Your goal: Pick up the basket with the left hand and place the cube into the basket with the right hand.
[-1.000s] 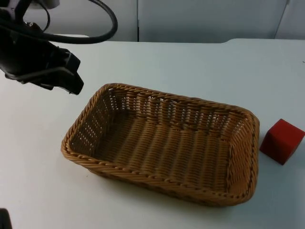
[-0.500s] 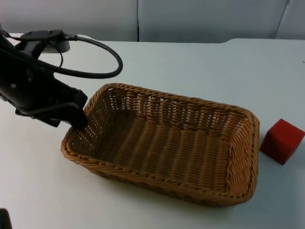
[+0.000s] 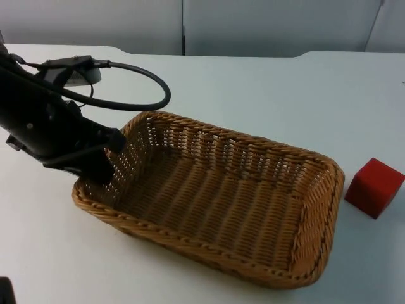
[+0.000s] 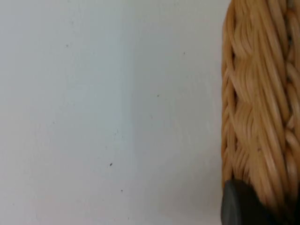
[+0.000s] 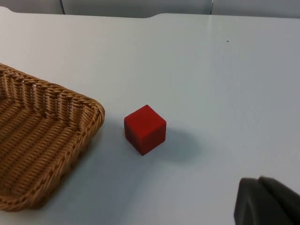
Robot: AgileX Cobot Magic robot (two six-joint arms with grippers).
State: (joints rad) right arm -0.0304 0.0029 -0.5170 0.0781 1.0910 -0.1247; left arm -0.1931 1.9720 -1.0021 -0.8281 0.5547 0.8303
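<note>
The left gripper (image 3: 106, 166) sits at the basket (image 3: 215, 196) rim, finger state indeterminable; the grasp-and-lift step is in hand, while the right gripper (image 5: 267, 206), likewise indeterminable, waits near the cube (image 5: 145, 129).

Bright, even light falls from above, with no glare on the white surface (image 3: 253, 82). The cube (image 5: 145, 129) casts a soft shadow. The basket (image 4: 260, 108) weave close to the left wrist camera looks blurred.

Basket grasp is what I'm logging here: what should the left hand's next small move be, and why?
Probably a short lift. The left hand sits at the basket rim's left end, a fingertip against the weave, so raising it seems next. The red cube lies on the table beside it, the right hand waiting nearby.
</note>
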